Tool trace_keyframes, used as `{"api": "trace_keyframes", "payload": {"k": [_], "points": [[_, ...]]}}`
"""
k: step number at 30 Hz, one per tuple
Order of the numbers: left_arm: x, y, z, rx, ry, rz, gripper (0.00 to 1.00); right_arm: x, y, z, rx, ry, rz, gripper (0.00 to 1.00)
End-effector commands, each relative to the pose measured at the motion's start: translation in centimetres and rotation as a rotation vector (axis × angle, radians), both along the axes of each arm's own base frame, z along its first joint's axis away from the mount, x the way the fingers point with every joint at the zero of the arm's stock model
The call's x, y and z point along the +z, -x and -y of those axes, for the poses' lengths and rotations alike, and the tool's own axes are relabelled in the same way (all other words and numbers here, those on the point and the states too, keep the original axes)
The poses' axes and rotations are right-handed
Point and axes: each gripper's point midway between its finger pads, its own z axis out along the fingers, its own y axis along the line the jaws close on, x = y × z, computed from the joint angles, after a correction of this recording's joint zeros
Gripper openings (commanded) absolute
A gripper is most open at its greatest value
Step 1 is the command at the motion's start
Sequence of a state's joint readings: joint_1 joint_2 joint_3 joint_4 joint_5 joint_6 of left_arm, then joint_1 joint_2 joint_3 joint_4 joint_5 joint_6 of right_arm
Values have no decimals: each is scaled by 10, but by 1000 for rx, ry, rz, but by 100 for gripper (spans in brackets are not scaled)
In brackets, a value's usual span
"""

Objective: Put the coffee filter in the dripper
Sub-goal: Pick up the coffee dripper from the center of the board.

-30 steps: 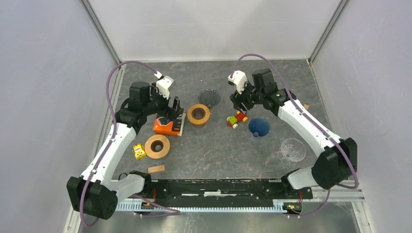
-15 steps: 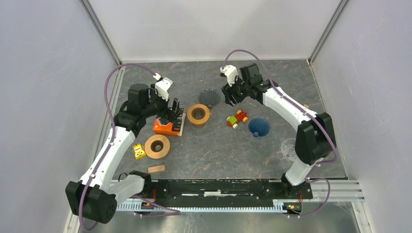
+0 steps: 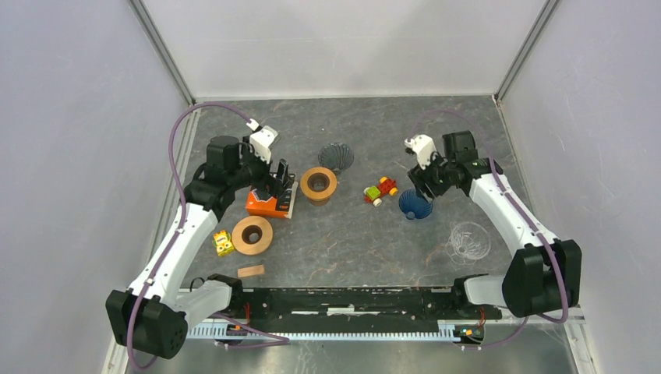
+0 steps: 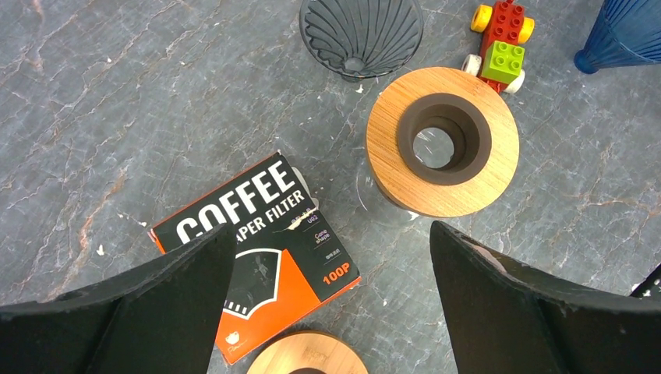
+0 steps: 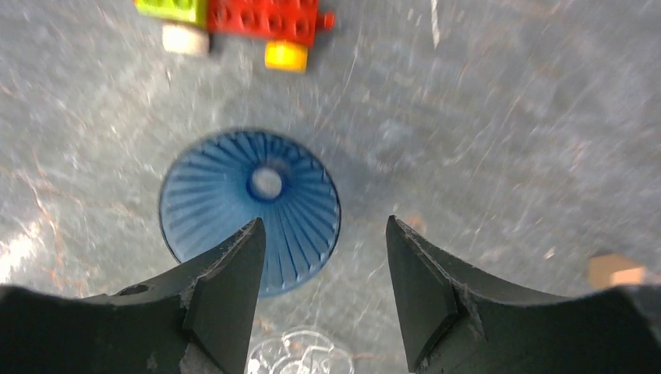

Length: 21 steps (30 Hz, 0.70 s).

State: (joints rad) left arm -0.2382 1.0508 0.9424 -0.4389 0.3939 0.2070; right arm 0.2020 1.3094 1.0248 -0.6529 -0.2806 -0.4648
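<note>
Inside a robotics lab test cell, closed in on three sides by plain white panels [image 3: 343, 47] on metal framing [image 3: 160, 51]. Bolted to a black base rail [image 3: 351, 300] at the near edge of a dark, stone-patterned tabletop [image 3: 351, 241]: a left arm [image 3: 183, 234] and a right arm [image 3: 507, 210], white and black, trailing purple cables [image 3: 175, 148]. Scattered as props: a coffee filter box [image 3: 269, 204], two wooden stands [image 3: 319, 184], a dark dripper [image 3: 336, 157], a blue dripper [image 3: 415, 204], a clear dripper [image 3: 469, 240], a toy block car [image 3: 379, 190].

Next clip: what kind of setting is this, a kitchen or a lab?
Most likely a lab test cell, not a kitchen: plain panel walls box in a small stone-patterned table, and coffee gear like the blue dripper shares it with a toy brick car.
</note>
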Motion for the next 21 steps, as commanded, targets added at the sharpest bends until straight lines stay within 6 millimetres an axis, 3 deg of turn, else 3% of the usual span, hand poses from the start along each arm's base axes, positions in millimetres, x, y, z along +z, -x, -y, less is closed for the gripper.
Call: {"api": "trace_keyframes", "payload": {"k": [1, 8, 12, 17, 21], "points": [[13, -2, 3, -7, 27, 53, 99, -33, 22, 16, 29, 21, -117, 64], [13, 0, 3, -9, 29, 57, 100, -63, 19, 23, 16, 4, -195, 60], [15, 0, 3, -10, 29, 60, 100, -63, 18, 14, 31, -68, -241, 40], [17, 1, 4, -20, 22, 53, 100, -32, 2, 4, 55, -118, -200, 4], [24, 0, 6, -38, 15, 51, 100, 18, -22, -12, 65, -201, -116, 0]]}}
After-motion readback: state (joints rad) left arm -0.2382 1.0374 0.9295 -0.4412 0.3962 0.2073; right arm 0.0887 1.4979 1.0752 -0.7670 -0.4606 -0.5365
